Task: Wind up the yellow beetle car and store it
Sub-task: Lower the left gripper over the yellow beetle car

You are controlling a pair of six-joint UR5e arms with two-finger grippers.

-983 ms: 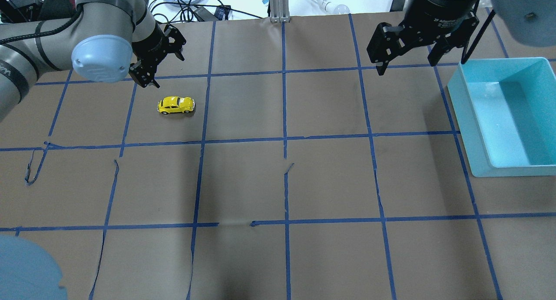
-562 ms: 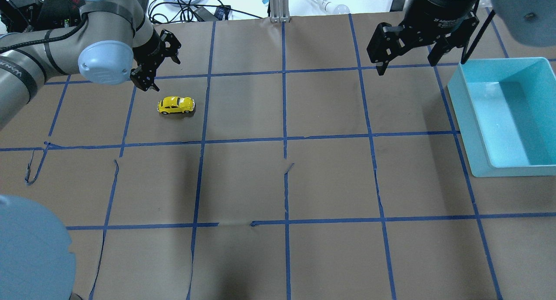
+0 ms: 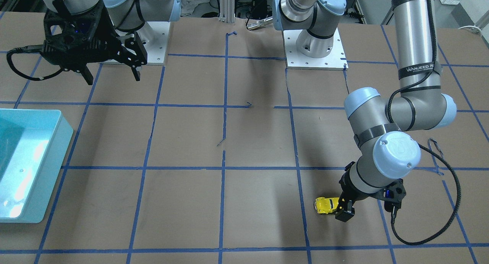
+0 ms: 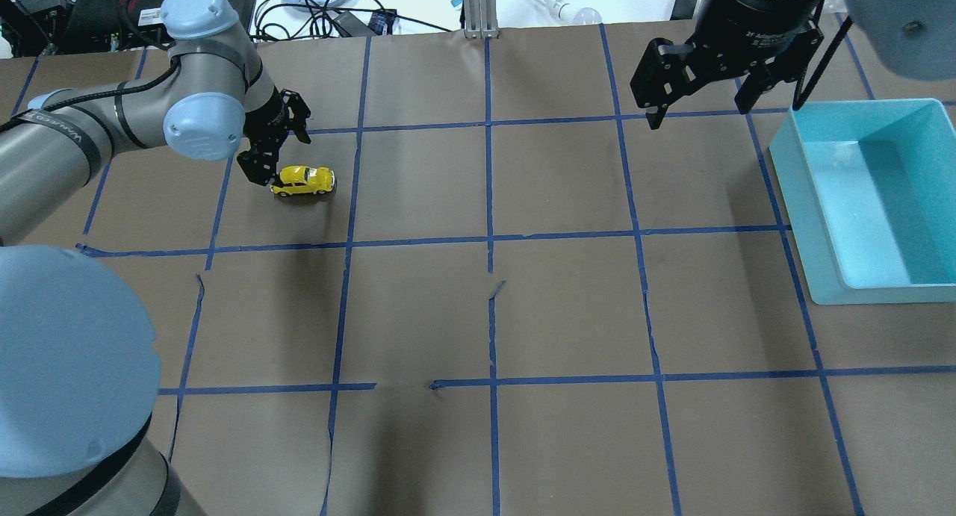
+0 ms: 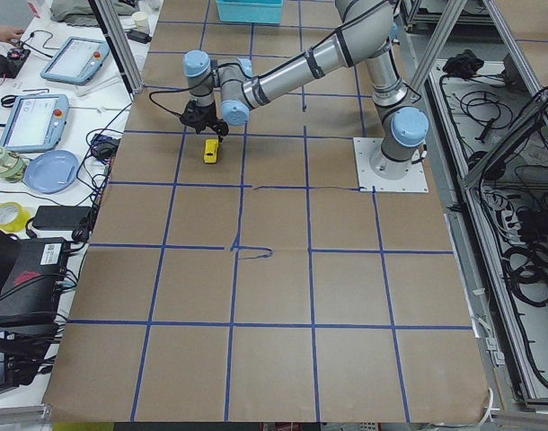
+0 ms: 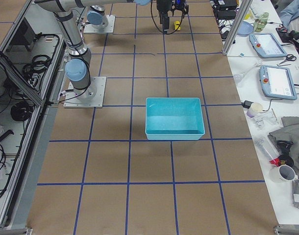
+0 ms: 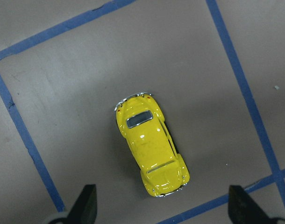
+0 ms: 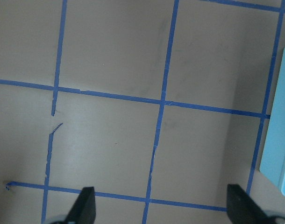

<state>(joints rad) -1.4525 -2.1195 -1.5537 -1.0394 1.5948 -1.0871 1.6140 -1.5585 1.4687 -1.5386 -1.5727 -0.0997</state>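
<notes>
The yellow beetle car stands on its wheels on the brown paper, in a far left square of the blue tape grid. It also shows in the front-facing view and the left wrist view. My left gripper is open and near the car, still well above the table. In the left wrist view the car lies just ahead of the two fingertips, not between them. My right gripper is open and empty, held high at the far right beside the bin.
A teal bin stands open at the right edge of the table, with nothing visible inside; its edge shows in the right wrist view. Blue tape lines cross the paper, torn in places. Cables and clutter lie beyond the far edge.
My left arm has swung toward the car and dropped, bringing its open gripper lower, still well above the table. The car and the right arm have not moved.
</notes>
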